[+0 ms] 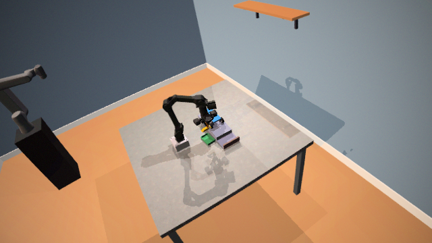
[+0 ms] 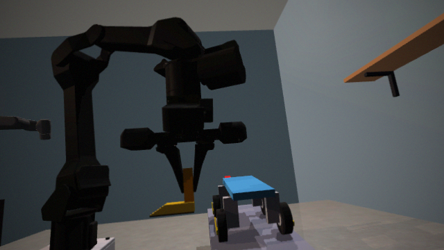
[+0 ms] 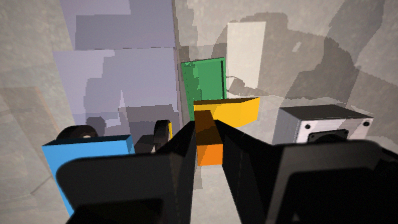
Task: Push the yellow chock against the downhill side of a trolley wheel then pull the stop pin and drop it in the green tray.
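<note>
My gripper [image 2: 187, 189] [image 3: 203, 125] [image 1: 204, 126] is shut on the orange handle [image 2: 188, 184] [image 3: 208, 145] of the yellow chock [image 2: 173, 208] [image 3: 235, 111] and holds it in the air, left of the trolley. The trolley [image 2: 248, 187] [image 3: 85, 152] [image 1: 216, 119] has a blue deck and black wheels and stands on the grey ramp [image 2: 257, 232] [image 3: 125, 75] [image 1: 224, 135]. The red head of the stop pin [image 2: 227, 176] shows just behind the deck. The green tray [image 1: 207, 139] [image 3: 204, 80] lies on the table beside the ramp's lower half.
The arm's base block [image 1: 180, 144] [image 3: 320, 125] stands left of the tray. A brown stop bar [image 1: 231, 143] closes the ramp's low end. A wall shelf [image 1: 271, 10] [image 2: 395, 55] hangs high. A second dark arm on a black box [image 1: 44, 152] stands off the table.
</note>
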